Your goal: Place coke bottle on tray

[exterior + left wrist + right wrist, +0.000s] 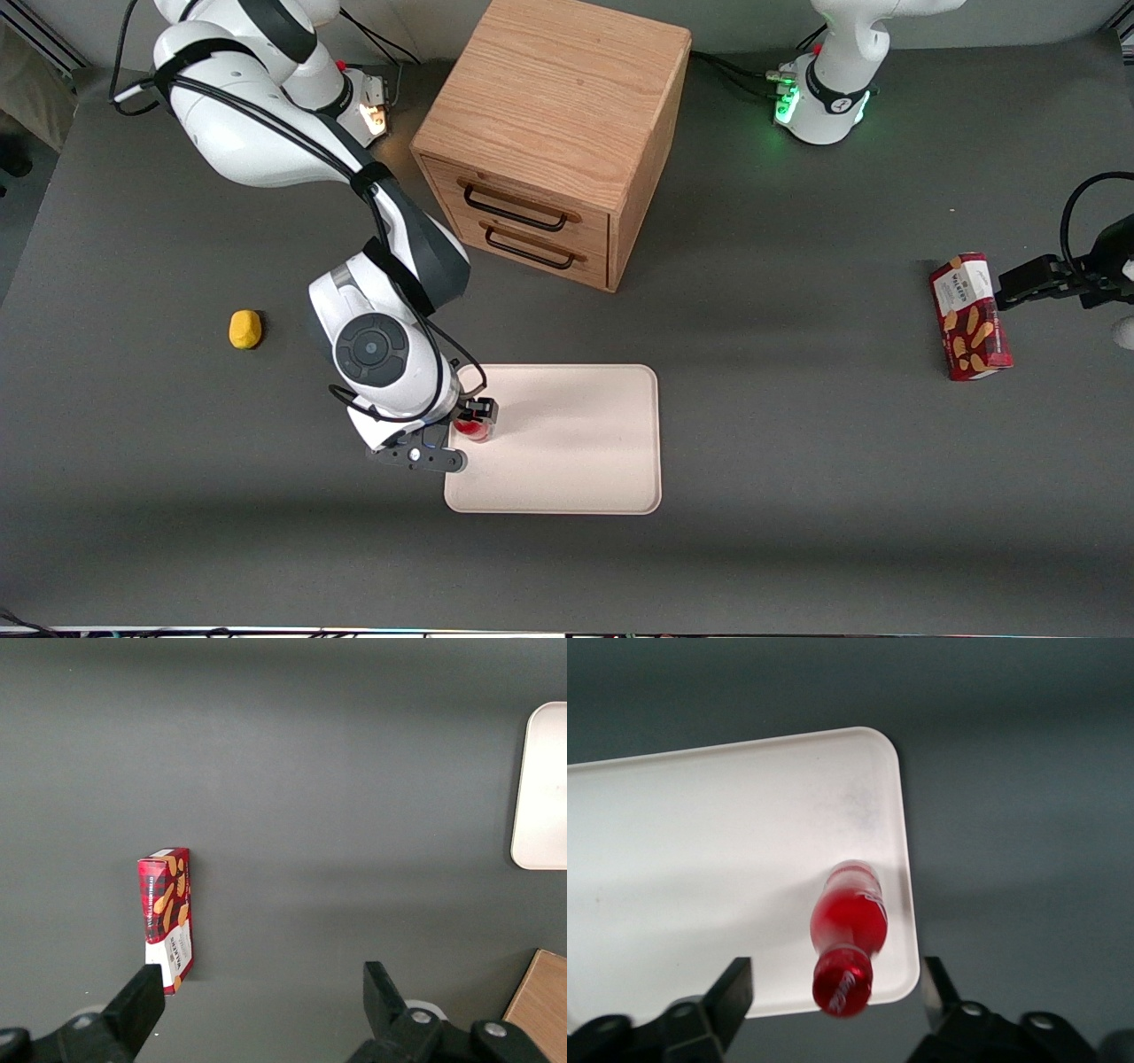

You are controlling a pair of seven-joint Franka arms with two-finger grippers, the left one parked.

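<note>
One coke bottle [849, 939] stands on the tray [576, 443], close to the tray's edge at the working arm's end. Wrist view: red body, red cap toward the camera, paler base on the cream surface, near a rounded corner of the tray [700, 859].

Gripper [469, 424] sits directly above the bottle [472, 431]. Fingers [731, 992] spread wide, one on each side of the cap, clear gaps both sides, not touching the bottle. Bottle upright, unsupported by the fingers.

Front view, clock directions taken from the tray's centre:
- Wooden two-drawer cabinet [554, 133] at 12 o'clock, well apart from the tray, dark handles on its drawer fronts, set at an angle on the table [797, 532].
- Small yellow object [245, 329] at about 10 o'clock, toward the working arm's end of the table, lying alone; cannot tell what it is.
- Red biscuit box [970, 316] at about 2 o'clock, toward the parked arm's end of the table, lying flat, well apart from the tray.

Left wrist view: same biscuit box [166, 920] on the grey surface, a corner of the tray [542, 788] at the frame's edge.
</note>
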